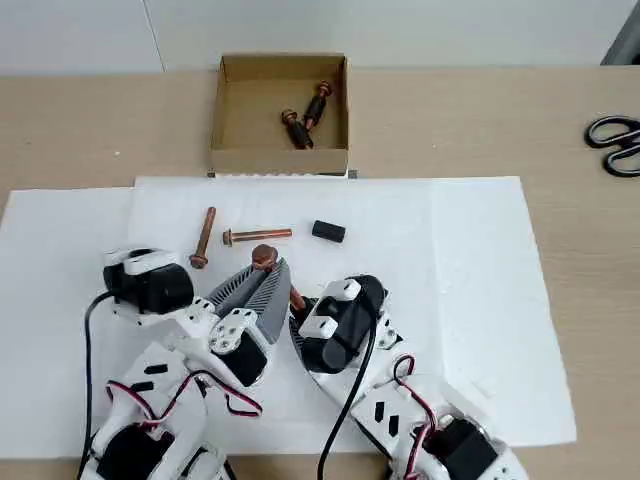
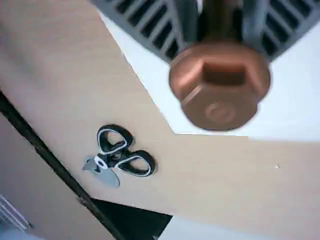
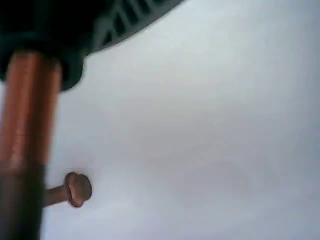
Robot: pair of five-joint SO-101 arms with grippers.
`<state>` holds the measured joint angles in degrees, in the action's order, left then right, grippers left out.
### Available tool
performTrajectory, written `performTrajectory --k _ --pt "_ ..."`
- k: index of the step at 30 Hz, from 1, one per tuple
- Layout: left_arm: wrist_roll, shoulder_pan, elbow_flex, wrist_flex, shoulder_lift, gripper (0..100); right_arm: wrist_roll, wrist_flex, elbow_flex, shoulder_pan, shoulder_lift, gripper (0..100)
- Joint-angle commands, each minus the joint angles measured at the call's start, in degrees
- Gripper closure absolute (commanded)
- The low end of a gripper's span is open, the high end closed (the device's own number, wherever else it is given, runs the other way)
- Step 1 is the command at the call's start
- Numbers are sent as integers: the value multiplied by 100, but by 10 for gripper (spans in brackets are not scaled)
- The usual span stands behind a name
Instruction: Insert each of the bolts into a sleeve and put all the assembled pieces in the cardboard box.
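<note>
My left gripper [image 1: 265, 277] is shut on a copper bolt [image 1: 264, 257], its grey ribbed fingers [image 2: 150, 20] flanking the hex head [image 2: 220, 85]. The bolt's shaft [image 3: 27, 115] runs down toward my right gripper [image 1: 300, 318], which looks shut on a dark sleeve [image 3: 20, 215] at the shaft's end. Two loose bolts [image 1: 204, 238] [image 1: 257, 236] and a black sleeve [image 1: 328, 231] lie on the white sheet just beyond both grippers. The cardboard box [image 1: 280, 158] at the back holds two assembled pieces [image 1: 296, 130] [image 1: 319, 103].
A white sheet [image 1: 480, 300] covers the wooden table under the arms. Scissors [image 1: 615, 143] lie at the far right edge. Both arm bodies and their cables crowd the near edge.
</note>
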<state>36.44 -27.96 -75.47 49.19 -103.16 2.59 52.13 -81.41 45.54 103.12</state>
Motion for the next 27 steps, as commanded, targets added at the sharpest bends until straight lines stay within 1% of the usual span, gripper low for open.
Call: performTrajectory --k 1,4,6,11,14,16,20,22,25,27 --pt "35 -26 40 44 -70 994 79 -136 369 4 48 995" --pt "26 -44 40 141 -70 994 220 -127 413 4 48 995" --pt "9 -193 40 167 -70 994 360 -154 413 4 48 995" --pt "-765 -932 40 501 -53 994 484 -163 422 4 48 995" --pt "-949 -1187 40 835 -53 994 484 -163 422 4 57 995" --pt "-1011 -1310 40 1055 -62 994 484 -163 422 4 57 995" --pt "-1152 -1319 48 1134 -62 991 484 -163 422 4 57 995" --pt "-1187 -1319 48 1134 -53 961 484 -163 422 4 57 995" --pt "-1196 -1319 48 1284 -44 858 484 -154 422 4 57 995" --pt "-1204 -1319 48 1451 -44 814 484 -127 422 4 57 995"
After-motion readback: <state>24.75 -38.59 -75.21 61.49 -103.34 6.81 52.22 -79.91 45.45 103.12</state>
